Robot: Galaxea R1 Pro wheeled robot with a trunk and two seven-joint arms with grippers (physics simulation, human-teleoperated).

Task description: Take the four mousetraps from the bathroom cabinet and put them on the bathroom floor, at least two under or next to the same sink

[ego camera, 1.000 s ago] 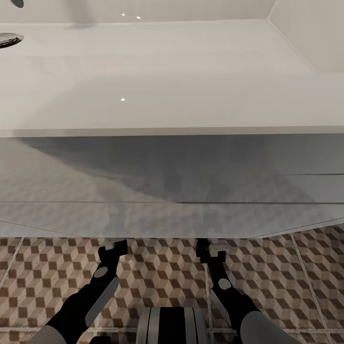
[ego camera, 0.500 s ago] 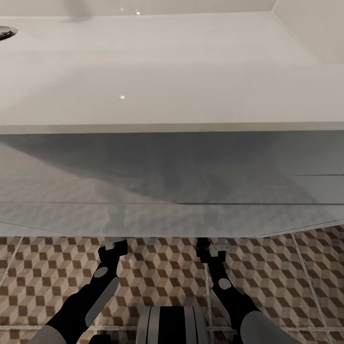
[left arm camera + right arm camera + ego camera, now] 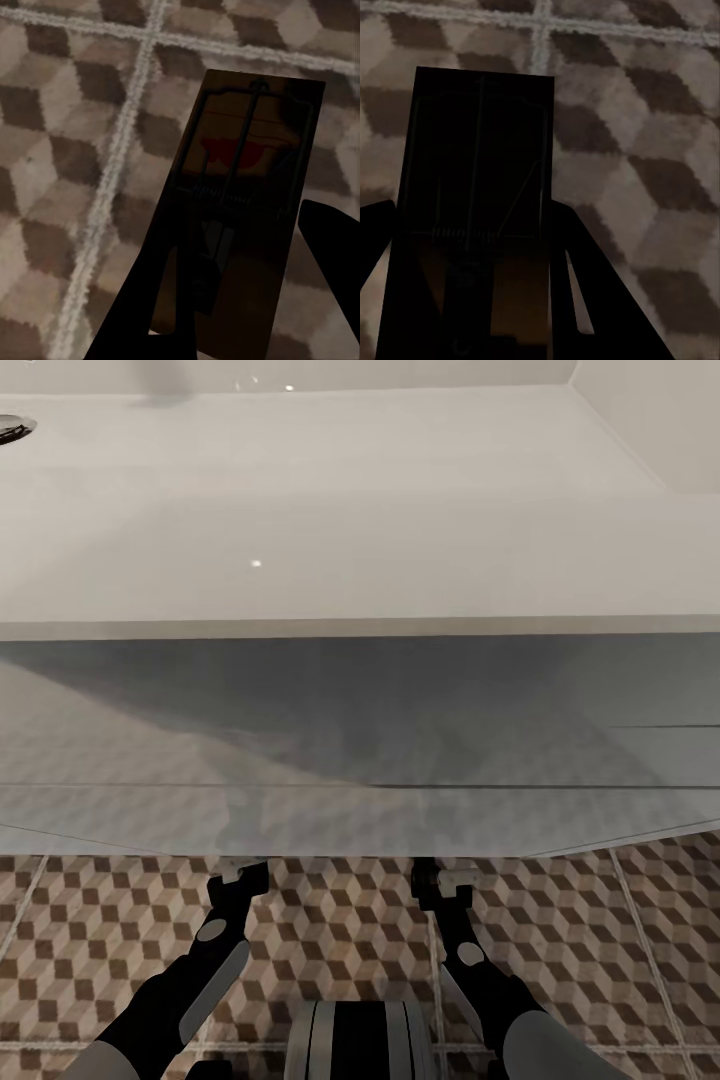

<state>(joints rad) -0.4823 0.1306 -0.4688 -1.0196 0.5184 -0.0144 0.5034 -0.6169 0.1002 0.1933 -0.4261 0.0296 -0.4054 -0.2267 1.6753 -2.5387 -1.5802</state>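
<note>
Cube-patterned bathroom floor (image 3: 340, 930) below the white bathroom sink (image 3: 330, 510), both arms reaching under its vanity.

One mousetrap (image 3: 240, 187) lies loose below the left gripper (image 3: 247, 300); another mousetrap (image 3: 476, 172) sits clenched in the right gripper (image 3: 472, 300), tiles beyond both.

Both arms are black and shiny, with pale grey covers near the lower corners of the head view. Each has a small grey oval patch on the wrist. The left claw (image 3: 243, 872) and the right claw (image 3: 437, 877) are black with little pale grey blocks at the tip. At the bottom middle sits a rounded grey and black striped body part (image 3: 360, 1040).
</note>
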